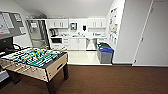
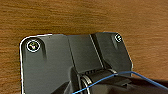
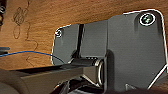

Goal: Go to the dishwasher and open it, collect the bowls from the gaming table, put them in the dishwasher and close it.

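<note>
Ahead, grey bin (image 1: 105, 55) w/ blue lid (contents unseen) nr dishwasher (image 1: 91, 44)

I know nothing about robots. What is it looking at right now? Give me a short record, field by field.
Place: room with a dark brown floor opening onto a small kitchenette with a pale floor
Nearest thing: table-football table, green field with rods, at the picture's left
Far wall: white cabinets below a counter, more cabinets above
Dishwasher: steel-fronted unit under the counter, looks shut, too far to be sure
Beside the kitchenette: grey bins with a blue lid
Right side: white door
Wrist views: brown floor beneath the arms
</note>
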